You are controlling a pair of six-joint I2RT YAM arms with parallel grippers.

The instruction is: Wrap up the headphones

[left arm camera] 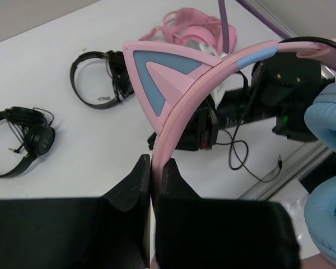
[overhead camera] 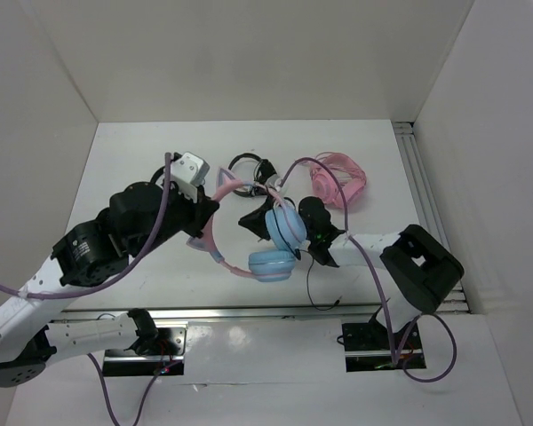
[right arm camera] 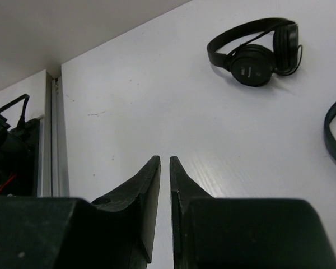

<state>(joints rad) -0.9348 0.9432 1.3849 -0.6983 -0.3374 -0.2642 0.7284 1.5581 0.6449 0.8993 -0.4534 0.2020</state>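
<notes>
The headphones [overhead camera: 280, 240] have light blue ear cups, a thin pink headband and a cat ear [left arm camera: 157, 73]. They hang above the table's middle. My left gripper [overhead camera: 209, 211] is shut on the pink headband [left arm camera: 173, 134], which runs up between its fingers. The thin black cable [left arm camera: 241, 151] trails down to the table, ending near the front rail [overhead camera: 324, 297]. My right gripper [right arm camera: 164, 159] reaches under one of the ear cups [left arm camera: 330, 140]. Its jaws stand a narrow gap apart, and only bare table shows between them.
All-pink headphones [overhead camera: 338, 182] lie at the back right. One pair of black headphones [overhead camera: 253, 169] lies behind the lifted set, and another pair [left arm camera: 22, 140] lies further left. A metal rail [overhead camera: 422, 186] runs along the table's right edge.
</notes>
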